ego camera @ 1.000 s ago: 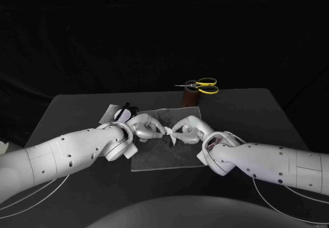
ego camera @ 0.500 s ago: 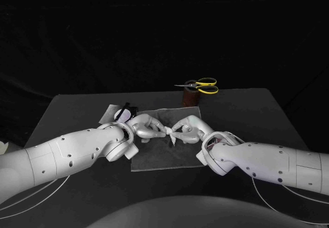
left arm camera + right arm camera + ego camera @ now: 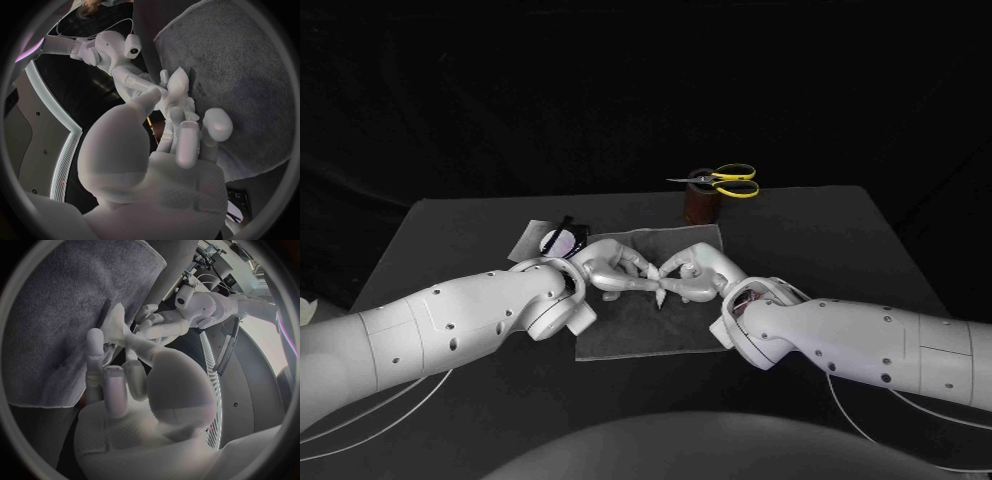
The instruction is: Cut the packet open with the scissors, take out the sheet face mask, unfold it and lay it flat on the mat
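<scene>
Over the middle of the grey mat (image 3: 646, 325) my two hands meet fingertip to fingertip. Between them hangs a small folded white sheet mask (image 3: 658, 291), pinched by my left hand (image 3: 609, 268) on one side and my right hand (image 3: 700, 271) on the other. In the left wrist view the mask (image 3: 177, 85) stands up past my fingers (image 3: 187, 135), with the right hand (image 3: 134, 82) touching it. The right wrist view has the mask (image 3: 116, 320) above the mat (image 3: 59, 305). The silver packet (image 3: 548, 238) lies off the mat's far left corner. Yellow-handled scissors (image 3: 724, 180) lie across the top of a brown holder.
The brown holder (image 3: 700, 207) stands at the table's back edge, just beyond the mat's far right corner. Bare black table (image 3: 834, 250) stretches to the right of the mat and along the left side.
The hands have drawn a little closer together, and the hanging mask piece looks narrower and has shifted slightly left. The packet and scissors have not moved.
</scene>
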Action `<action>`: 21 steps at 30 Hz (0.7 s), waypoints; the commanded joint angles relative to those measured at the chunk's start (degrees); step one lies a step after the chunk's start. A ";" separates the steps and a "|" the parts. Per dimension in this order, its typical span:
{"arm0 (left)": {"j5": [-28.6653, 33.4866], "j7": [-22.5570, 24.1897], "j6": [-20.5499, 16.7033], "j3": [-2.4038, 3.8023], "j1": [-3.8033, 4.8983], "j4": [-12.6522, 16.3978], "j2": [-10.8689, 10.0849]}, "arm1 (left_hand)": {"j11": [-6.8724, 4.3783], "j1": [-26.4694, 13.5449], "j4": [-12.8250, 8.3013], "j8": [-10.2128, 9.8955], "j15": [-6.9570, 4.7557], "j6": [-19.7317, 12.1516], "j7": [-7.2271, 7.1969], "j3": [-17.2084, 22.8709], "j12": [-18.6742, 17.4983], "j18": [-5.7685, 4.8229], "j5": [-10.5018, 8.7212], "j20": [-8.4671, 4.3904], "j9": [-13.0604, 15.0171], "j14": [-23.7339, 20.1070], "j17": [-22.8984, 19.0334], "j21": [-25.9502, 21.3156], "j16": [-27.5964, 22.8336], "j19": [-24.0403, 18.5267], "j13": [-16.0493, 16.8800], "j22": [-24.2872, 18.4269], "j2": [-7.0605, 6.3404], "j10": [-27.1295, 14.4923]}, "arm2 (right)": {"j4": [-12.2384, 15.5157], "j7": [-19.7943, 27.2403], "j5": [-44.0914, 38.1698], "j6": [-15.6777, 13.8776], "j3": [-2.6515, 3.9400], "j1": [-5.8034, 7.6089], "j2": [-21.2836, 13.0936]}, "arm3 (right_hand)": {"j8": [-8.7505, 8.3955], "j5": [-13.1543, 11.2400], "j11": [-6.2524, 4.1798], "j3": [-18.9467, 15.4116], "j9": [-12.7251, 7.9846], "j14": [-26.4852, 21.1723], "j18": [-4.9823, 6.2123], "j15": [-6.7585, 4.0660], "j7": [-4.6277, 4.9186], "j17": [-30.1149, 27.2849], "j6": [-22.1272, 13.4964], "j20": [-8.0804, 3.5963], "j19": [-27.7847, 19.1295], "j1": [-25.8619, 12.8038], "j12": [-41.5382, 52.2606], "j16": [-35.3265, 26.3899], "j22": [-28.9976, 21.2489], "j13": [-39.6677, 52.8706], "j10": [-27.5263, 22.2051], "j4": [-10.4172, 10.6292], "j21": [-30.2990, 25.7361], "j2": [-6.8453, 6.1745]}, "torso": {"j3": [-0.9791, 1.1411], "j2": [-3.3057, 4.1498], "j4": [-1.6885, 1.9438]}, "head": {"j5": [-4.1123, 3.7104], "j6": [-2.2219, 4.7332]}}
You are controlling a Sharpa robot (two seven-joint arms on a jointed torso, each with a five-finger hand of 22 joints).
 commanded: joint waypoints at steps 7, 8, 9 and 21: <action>0.93 2.25 0.39 0.05 0.00 0.34 0.07 | -1.03 3.57 -0.07 1.06 -0.46 2.60 -0.68 0.51 0.97 0.71 0.13 -0.11 -0.07 0.21 0.70 0.06 0.07 0.75 2.11 0.62 3.31 2.27 | -0.17 0.15 0.22 0.68 0.05 0.02 0.21 | 2.15 0.15 -0.42 0.45 2.08 2.06 0.59 -0.39 -0.42 4.31 0.74 -0.11 0.25 -0.36 -0.09 0.31 0.08 4.45 1.75 0.04 0.40 0.27 | 0.01 -0.01 0.01 | -0.07 0.01; 0.97 2.31 0.33 0.05 0.00 0.31 0.06 | -1.22 4.21 -0.14 1.21 -0.63 3.09 -0.83 0.92 1.14 0.69 0.13 -0.24 -0.12 0.30 0.83 0.12 0.11 0.85 2.61 0.72 4.08 2.81 | -0.18 0.15 0.22 0.69 0.05 0.02 0.21 | 2.15 0.15 -0.42 0.45 2.08 2.06 0.59 -0.39 -0.42 4.31 0.74 -0.11 0.25 -0.36 -0.09 0.31 0.08 4.45 1.75 0.04 0.40 0.27 | -0.01 -0.02 0.01 | -0.08 0.01; 1.01 2.36 0.30 0.05 0.00 0.29 0.05 | -1.43 5.25 -0.42 1.39 -0.84 3.70 -0.99 1.66 1.20 0.68 0.13 -0.40 -0.18 0.33 0.84 0.18 0.11 0.96 2.99 0.81 5.05 3.23 | -0.20 0.15 0.22 0.70 0.05 0.02 0.21 | 2.15 0.15 -0.42 0.45 2.08 2.06 0.59 -0.39 -0.42 4.31 0.74 -0.11 0.25 -0.36 -0.09 0.31 0.08 4.45 1.75 0.04 0.40 0.27 | 0.01 -0.01 0.02 | -0.10 0.01; 1.49 2.95 0.02 0.05 0.00 0.09 0.00 | -2.14 7.36 -1.51 2.85 -1.60 7.18 -1.09 6.76 1.71 0.57 0.13 -1.33 -0.28 0.63 1.25 0.71 0.18 1.32 6.10 1.38 8.17 6.18 | 0.00 0.46 0.32 1.16 0.05 0.02 0.20 | 2.28 0.15 -0.43 0.59 2.18 2.11 0.57 -0.40 -0.45 4.44 0.72 -0.12 0.23 -0.75 0.05 0.33 0.12 4.59 1.81 0.16 0.40 0.21 | 0.04 -0.01 -0.02 | -0.01 0.01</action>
